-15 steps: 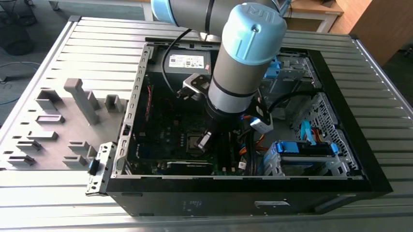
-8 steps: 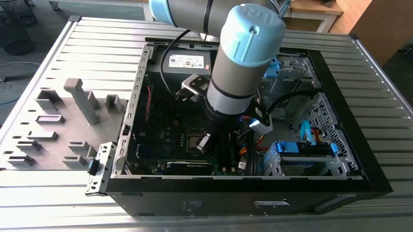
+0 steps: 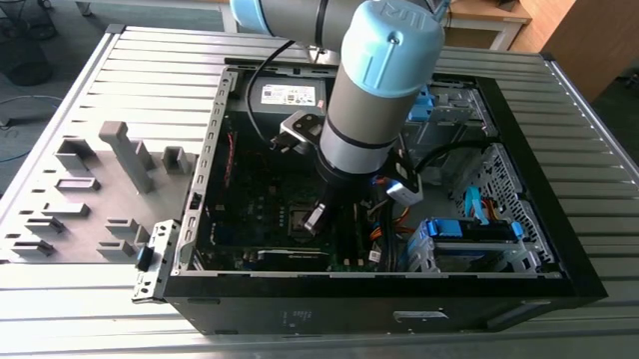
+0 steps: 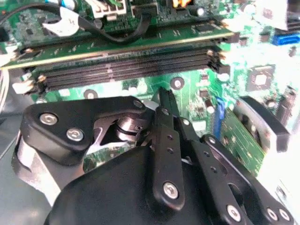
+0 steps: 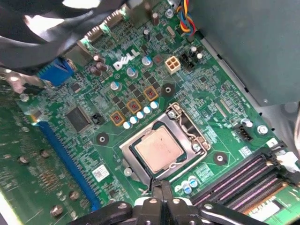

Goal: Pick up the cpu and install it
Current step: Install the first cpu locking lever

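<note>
The cpu (image 5: 157,149), a small square chip with a pale metal top, lies flat in the metal-framed socket (image 5: 190,126) of the green motherboard (image 5: 93,154) in the first wrist view. My gripper (image 5: 161,188) hangs just beside the socket's edge, above the board, its two thin fingers pressed together with nothing between them. In the second wrist view the shut gripper (image 4: 161,101) points at the board near the memory slots (image 4: 126,68). In the exterior view my gripper (image 3: 317,217) reaches down into the open computer case (image 3: 559,269), over the socket area.
A power supply box (image 3: 289,93) sits at the case's far end. Blue drive bays (image 3: 469,232) and cables (image 3: 439,153) fill the exterior view's right side. A grey tray (image 3: 60,247) with plastic blocks lies outside the case on the exterior view's left. Black slots (image 5: 243,180) run near the socket.
</note>
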